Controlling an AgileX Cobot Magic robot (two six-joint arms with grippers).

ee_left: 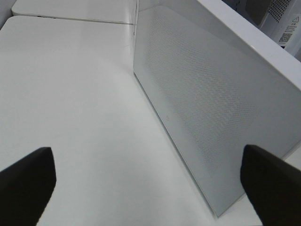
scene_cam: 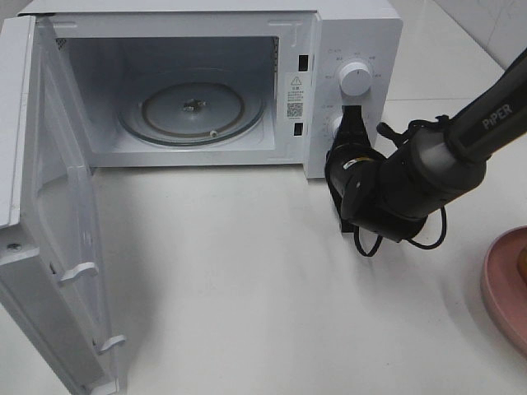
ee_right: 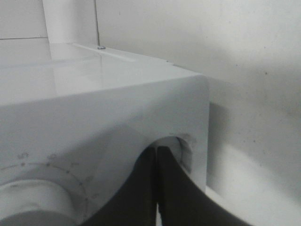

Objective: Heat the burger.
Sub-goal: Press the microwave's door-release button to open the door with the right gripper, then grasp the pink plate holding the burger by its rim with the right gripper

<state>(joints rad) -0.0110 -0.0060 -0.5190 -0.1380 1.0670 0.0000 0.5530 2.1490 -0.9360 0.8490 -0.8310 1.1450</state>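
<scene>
The white microwave (scene_cam: 346, 33) stands at the back with its door (scene_cam: 49, 247) swung wide open and the glass turntable (scene_cam: 193, 111) bare. My right gripper (scene_cam: 351, 122) is shut, its fingertips (ee_right: 157, 149) pressed together at the lower knob (scene_cam: 336, 123) of the control panel, below the upper dial (scene_cam: 356, 78). Of the burger only a brownish sliver (scene_cam: 521, 262) shows, on the pink plate (scene_cam: 501, 288) at the right edge of the high view. My left gripper (ee_left: 150, 188) is open and empty beside the door's outer face (ee_left: 211, 103); it is out of the high view.
The open door juts toward the table's front left. My right arm (scene_cam: 445, 156) and its loose cables (scene_cam: 412, 234) hang over the table right of the microwave. White tabletop (scene_cam: 247, 280) lies in front of the oven.
</scene>
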